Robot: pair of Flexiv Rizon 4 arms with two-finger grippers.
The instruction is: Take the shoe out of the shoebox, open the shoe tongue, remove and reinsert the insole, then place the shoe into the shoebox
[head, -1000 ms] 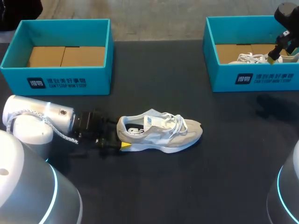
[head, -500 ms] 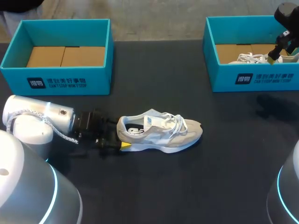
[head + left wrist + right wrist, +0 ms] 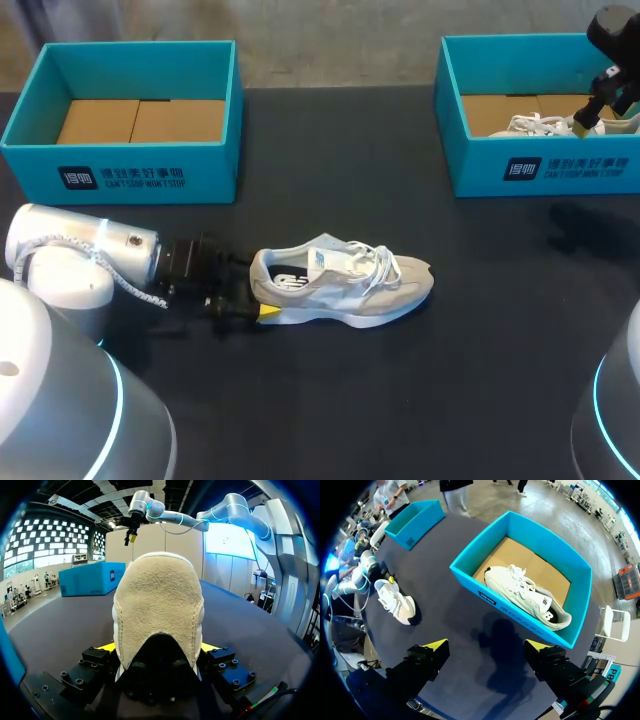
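While the shoe (image 3: 345, 285) lies out on the dark table (image 3: 330, 150), my left pincer (image 3: 159, 647) is clamped on its heel and my right pincer (image 3: 487, 645) hangs spread wide.
Two teal boxes at the far edge, well apart: left shoebox (image 3: 130, 170) shows only its brown cardboard floor; right shoebox (image 3: 560, 165) holds a second shoe (image 3: 527, 597), white, lying on its side. The shoe on the table sits upright on its sole between me and the gap between the two shoeboxes, clear of both boxes, toe toward my right, laces loose, dark insole showing in the opening. Left pincer comes in low from my left, one yellow tip on each side of the suede heel, both pressing it. Right pincer is high over the right shoebox, nothing between its fingers.
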